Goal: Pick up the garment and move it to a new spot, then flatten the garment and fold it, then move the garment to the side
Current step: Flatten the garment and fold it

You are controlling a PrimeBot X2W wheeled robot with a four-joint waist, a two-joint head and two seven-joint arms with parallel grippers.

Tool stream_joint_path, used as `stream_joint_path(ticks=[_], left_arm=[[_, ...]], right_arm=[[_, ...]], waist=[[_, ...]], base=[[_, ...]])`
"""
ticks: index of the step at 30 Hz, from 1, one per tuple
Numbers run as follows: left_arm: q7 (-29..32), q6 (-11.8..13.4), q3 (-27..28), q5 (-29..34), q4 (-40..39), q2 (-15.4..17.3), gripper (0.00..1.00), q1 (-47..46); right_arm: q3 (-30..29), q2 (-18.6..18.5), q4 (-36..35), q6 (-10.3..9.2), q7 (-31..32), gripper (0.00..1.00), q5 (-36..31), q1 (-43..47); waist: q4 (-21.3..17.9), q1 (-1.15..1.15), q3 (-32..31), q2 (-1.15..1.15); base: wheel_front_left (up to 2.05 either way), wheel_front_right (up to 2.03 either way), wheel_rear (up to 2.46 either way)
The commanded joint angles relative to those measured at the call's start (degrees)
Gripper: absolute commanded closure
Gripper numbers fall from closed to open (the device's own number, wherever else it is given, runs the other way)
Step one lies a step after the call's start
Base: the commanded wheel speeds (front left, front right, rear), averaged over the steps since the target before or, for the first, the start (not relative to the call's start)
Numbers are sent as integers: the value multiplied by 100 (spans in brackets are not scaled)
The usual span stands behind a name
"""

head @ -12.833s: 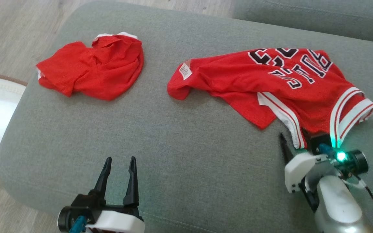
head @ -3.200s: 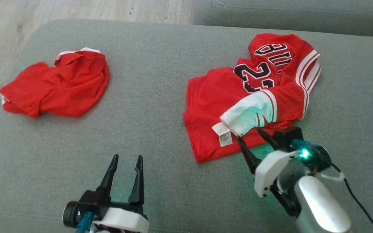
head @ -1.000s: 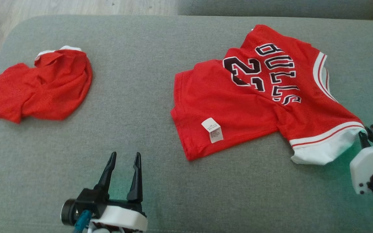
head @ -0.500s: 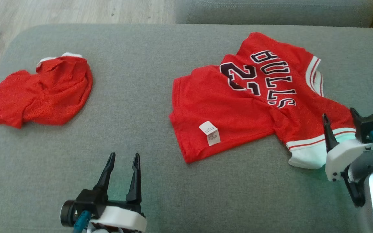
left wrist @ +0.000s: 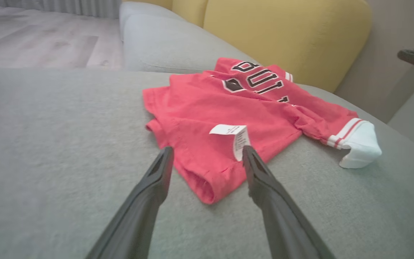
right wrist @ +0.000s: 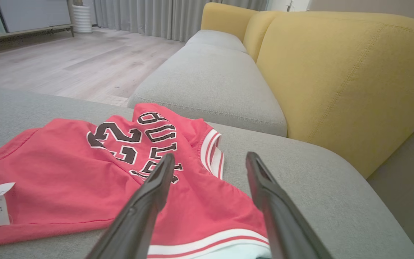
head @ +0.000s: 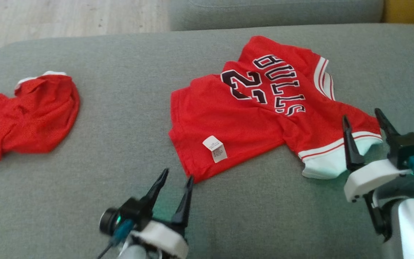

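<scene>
While a crumpled red garment (head: 31, 111) lies at the far left of the grey sofa cushion (head: 120, 118), well apart from our work, we find our left claw (head: 177, 176) released. Its two dark fingers are spread and empty, pointing at the near left corner of the jersey (head: 243, 115) and just short of it. The jersey itself rests right of the cushion's middle, spread fairly flat with its black lettering and number up. A white care label (head: 215, 148) is flipped out near that corner, and a few ridges run through the middle. We judge it light, limp and thin. It will sag from any single pinch, bunch if dragged across the woven cushion, and give no stiffness to push against, though a firm pinch should hold it and nothing about it is fragile. So we would take it by its edges, not its middle. The hemmed corner beside the label suits the left claw, and the white-banded edge (head: 327, 162) at the lower right suits the other, where the doubled trim gives more to bite. Our right claw (head: 361, 116) is likewise released and holds nothing. Its fingers stand wide at that white band, with red cloth showing between them in the right wrist view; whether they touch it we cannot tell.
</scene>
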Motion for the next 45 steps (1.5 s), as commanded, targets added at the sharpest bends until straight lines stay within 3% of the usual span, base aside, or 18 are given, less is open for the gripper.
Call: stream_joint_path(ticks=[1,11,20,21,23,24,25,33,39,45], left_arm=[[3,-9,118,-49,-139,-9,0,-332],[370,-157,-532,-408,822,-9,0,-1441],[101,-115,-869,-848,1556,-9,0,-2020],[56,-109,-906,-897,1609,-9,9,-2065],[-36,-110,-1009,-961,1668,-9,64,-2149],[-91,-112,-1057,-995,1675,-9,86,-2181],[-151,-121,-1114,-1012,1672,-9,100,-2212],[-373,-229,-1587,-1070,1117,3,100,-1934],[-331,-301,-2031,-1069,787,255,100,-1300],[-237,-290,-2126,-1231,741,405,100,-909]], right_arm=[[155,-2,-237,22,-53,0,20,-144],[417,113,-267,22,-198,0,123,-388],[406,126,-204,22,-287,0,232,-506],[394,126,-201,22,-292,0,238,-500],[371,127,-184,22,-313,0,245,-486],[356,127,-173,22,-326,0,249,-480],[338,127,-163,22,-338,0,251,-471],[174,127,-98,22,-389,0,310,-320],[81,128,-87,22,-367,0,338,-161],[41,128,-71,22,-346,0,357,-88]], waist=[[-59,0,54,0],[-611,0,437,0],[-867,0,605,0],[-872,0,610,0],[-870,0,606,0],[-864,0,599,0],[-854,0,590,0],[-609,0,410,0],[-409,0,296,0],[-317,0,253,0]], base=[[0,0,0],[0,0,0],[0,0,0],[0,0,0],[0,0,0],[0,0,0],[0,0,0],[0,0,0],[0,0,0],[0,0,0]])
